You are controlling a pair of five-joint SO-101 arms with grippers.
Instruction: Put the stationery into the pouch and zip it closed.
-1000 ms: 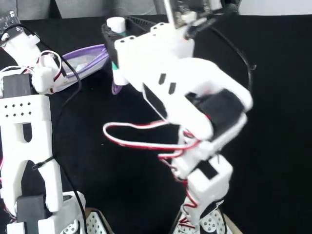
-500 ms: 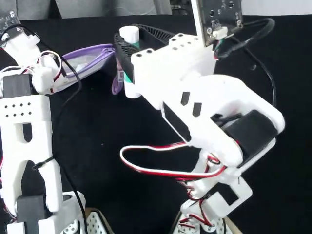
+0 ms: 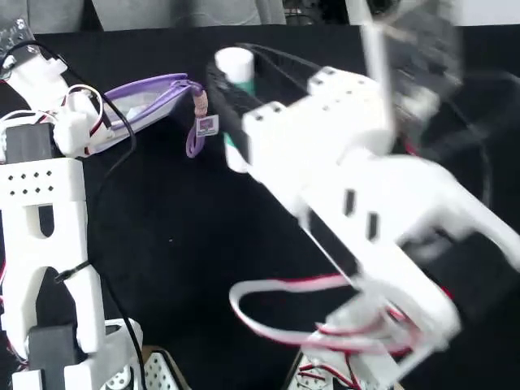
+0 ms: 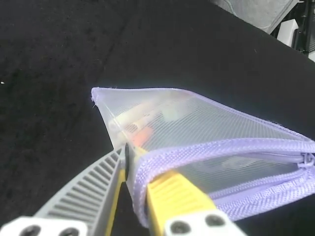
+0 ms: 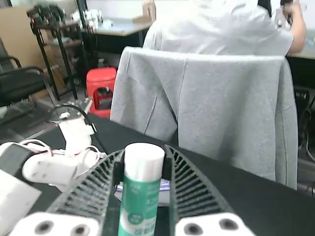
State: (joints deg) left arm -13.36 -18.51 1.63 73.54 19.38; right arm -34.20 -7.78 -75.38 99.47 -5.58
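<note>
The pouch (image 4: 206,123), clear ribbed plastic edged with a lilac fabric zipper, sits at the far left of the black cloth (image 3: 171,244), one end pinched in the left gripper (image 4: 132,160). Near its zipper pull (image 3: 201,122), the right gripper (image 5: 142,162) clamps a cylindrical glue stick (image 3: 236,77), green with a white cap, between black ribbed jaws.

The clear plastic pouch (image 4: 206,123) is finely striped, its zip lilac (something orange inside); the cylindrical glue stick (image 5: 139,191) is green, capped white; the worktop (image 3: 162,203) is plain black.
</note>
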